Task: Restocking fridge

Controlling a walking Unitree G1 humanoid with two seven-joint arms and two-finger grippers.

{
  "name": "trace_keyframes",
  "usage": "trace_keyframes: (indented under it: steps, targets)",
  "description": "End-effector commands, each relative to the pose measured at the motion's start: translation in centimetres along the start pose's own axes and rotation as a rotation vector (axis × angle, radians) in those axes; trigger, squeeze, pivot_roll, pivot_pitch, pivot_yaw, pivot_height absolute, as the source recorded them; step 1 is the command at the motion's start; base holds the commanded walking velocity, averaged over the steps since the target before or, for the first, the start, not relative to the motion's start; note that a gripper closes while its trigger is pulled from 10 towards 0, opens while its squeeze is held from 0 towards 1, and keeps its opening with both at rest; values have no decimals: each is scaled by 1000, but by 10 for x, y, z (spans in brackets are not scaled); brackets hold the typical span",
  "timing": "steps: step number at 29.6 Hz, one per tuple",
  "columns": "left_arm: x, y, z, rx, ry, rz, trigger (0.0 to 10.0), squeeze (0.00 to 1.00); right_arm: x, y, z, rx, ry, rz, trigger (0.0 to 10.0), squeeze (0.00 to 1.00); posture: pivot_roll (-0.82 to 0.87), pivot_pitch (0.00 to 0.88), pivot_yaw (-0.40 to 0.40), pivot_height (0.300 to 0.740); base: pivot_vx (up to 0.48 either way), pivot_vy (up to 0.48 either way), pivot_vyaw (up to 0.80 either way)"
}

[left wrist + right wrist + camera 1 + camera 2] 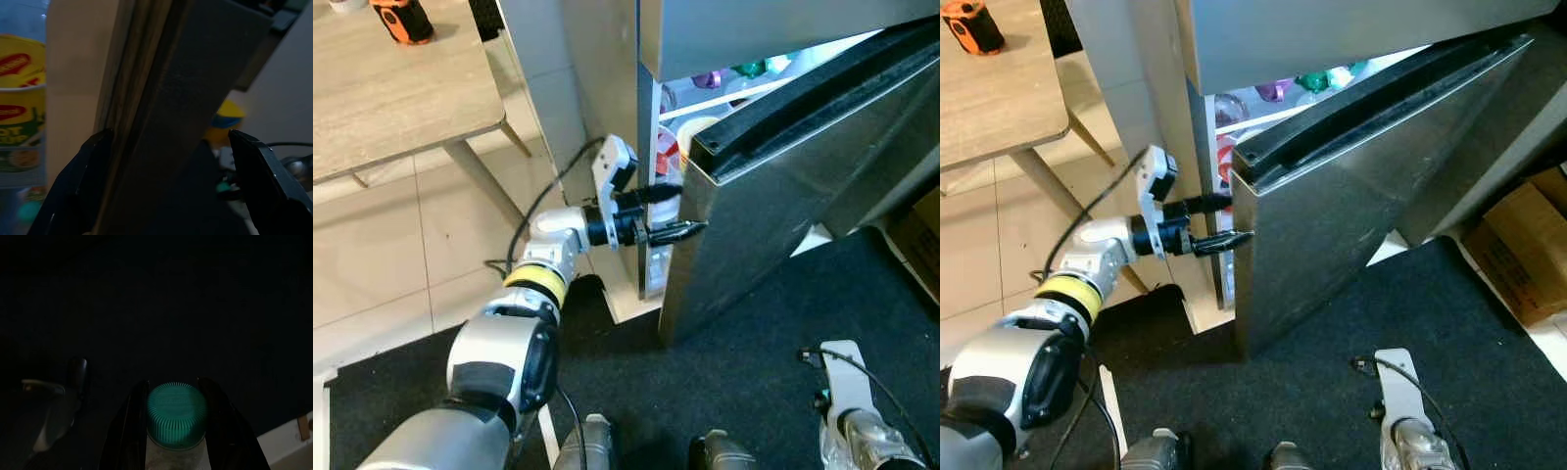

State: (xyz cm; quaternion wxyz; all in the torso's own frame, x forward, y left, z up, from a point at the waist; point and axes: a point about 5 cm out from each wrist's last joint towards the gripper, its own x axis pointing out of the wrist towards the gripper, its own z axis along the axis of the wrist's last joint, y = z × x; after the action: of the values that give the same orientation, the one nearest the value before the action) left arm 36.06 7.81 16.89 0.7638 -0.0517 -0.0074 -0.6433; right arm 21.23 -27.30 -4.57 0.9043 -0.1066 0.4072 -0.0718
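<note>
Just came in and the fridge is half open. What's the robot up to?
The left gripper reaches out to the free edge of the steel fridge door, one open finger on each side of it. The door stands partly open, with cups and bottles on the lit shelves inside. The right gripper, held low by the robot's body, is shut on a bottle with a green cap, seemingly waiting to go in.

Table left of fridge, door ajar.
</note>
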Motion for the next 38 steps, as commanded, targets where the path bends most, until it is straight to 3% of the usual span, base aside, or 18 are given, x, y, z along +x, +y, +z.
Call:
trace_keyframes:
  steps: [1,3,5,8,9,14,16,19,21,26,27,29,30,32,35,38]
  targets:
    - [17,-20,-28,-88,35,-123,10000,0,-2,2,-11,7,41,1,10000,0,-117,180,21,740,0,0,0]
    - [31,-46,-49,-130,36,-282,10000,0,-2,4,-14,7,52,7,10000,0,-116,176,20,740,0,0,0]
    - [37,-62,-62,-140,43,-353,10000,0,-3,6,-18,2,62,17,10000,0,-114,172,19,740,0,0,0]
    - [37,-64,-64,-159,29,-339,10000,0,-3,7,-20,2,67,23,10000,0,-109,169,17,740,0,0,0]
    - [32,-63,-70,-212,-8,-283,10000,0,-5,10,-27,6,80,48,10000,0,-103,160,13,740,0,0,0]
    - [19,-61,-80,-254,-10,-221,10000,0,-7,14,-33,0,94,82,10000,0,-101,153,11,740,0,0,0]
    - [-1,-60,-101,-298,40,-107,10000,0,-8,16,-36,-16,102,103,10000,0,-100,148,9,740,0,0,0]
    - [-11,-60,-109,-321,61,-53,10000,0,-8,18,-38,-18,107,116,10000,0,-98,143,9,740,0,0,0]
    - [-37,-64,-131,-363,127,101,10000,0,-9,20,-40,-12,106,145,10000,0,-91,137,6,740,0,0,0]
    - [-80,-71,-163,-440,222,395,10000,0,-7,27,-30,26,54,200,10000,0,-86,125,-1,740,0,0,0]
    - [-80,-71,-163,-440,222,395,10000,0,-7,27,-30,26,54,200,10000,0,-86,125,-1,740,0,0,0]
    - [-98,-76,-176,-478,265,538,10000,0,-6,32,-22,35,21,243,10000,0,-81,118,-5,740,0,0,0]
    - [-98,-76,-176,-478,265,538,10000,0,-6,32,-22,35,21,243,10000,0,-81,118,-5,740,0,0,0]
    - [-130,-91,-200,-542,353,788,10000,0,-3,47,-4,6,-38,344,10000,0,-75,108,-8,740,0,0,0]
    - [-140,-96,-207,-564,379,862,10000,0,-3,52,1,-6,-55,374,10000,0,-75,108,-8,740,0,0,0]
    - [-168,-124,-229,-661,450,1065,10000,0,-2,64,10,-37,-66,413,10000,0,-59,90,-16,740,0,0,0]
